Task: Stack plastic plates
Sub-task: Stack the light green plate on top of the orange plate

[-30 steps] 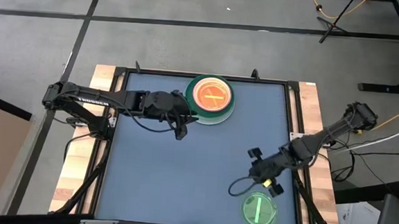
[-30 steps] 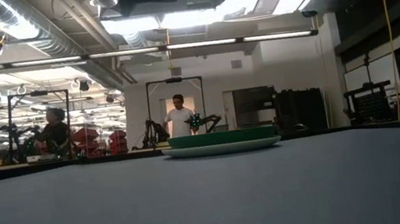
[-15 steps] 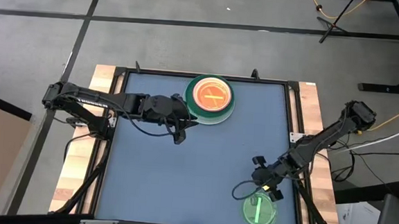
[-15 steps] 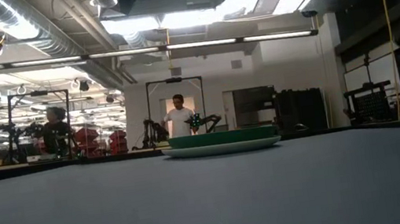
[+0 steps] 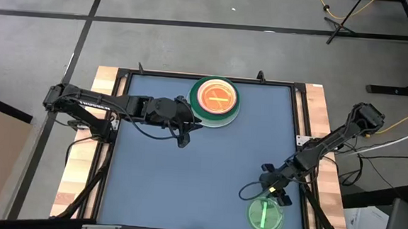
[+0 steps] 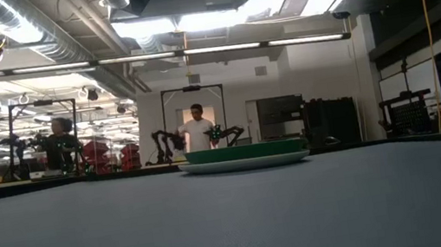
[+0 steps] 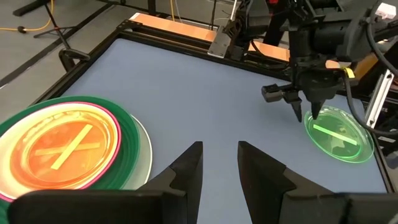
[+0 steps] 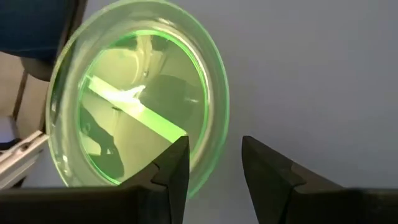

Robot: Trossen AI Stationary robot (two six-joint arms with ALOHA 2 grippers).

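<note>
A stack of plates [image 5: 215, 99] rests on the table at its far middle: a pale plate at the bottom, then dark green, pink, and an orange striped one on top [image 7: 59, 149]. The low view shows the stack [image 6: 243, 157] side on. A small translucent green striped plate [image 5: 264, 214] lies flat near the near right corner. My right gripper [image 5: 275, 192] is open just over that plate's far rim [image 8: 214, 112], one finger over the inside and one outside it [image 7: 306, 115]. My left gripper [image 5: 186, 133] is open, hovering near the stack's left side [image 7: 219, 163].
A black frame [image 5: 295, 113] and wooden side rails [image 5: 321, 107] border the blue-grey table. A loose cable [image 5: 245, 193] loops beside the right gripper. Bare table surface lies between the stack and the green plate [image 5: 185, 184]. People stand far behind the table [image 6: 197, 127].
My right gripper has moved toward the table's near edge and down, from beside the green plate's far side until it is over that plate's far rim. The plates have not moved.
</note>
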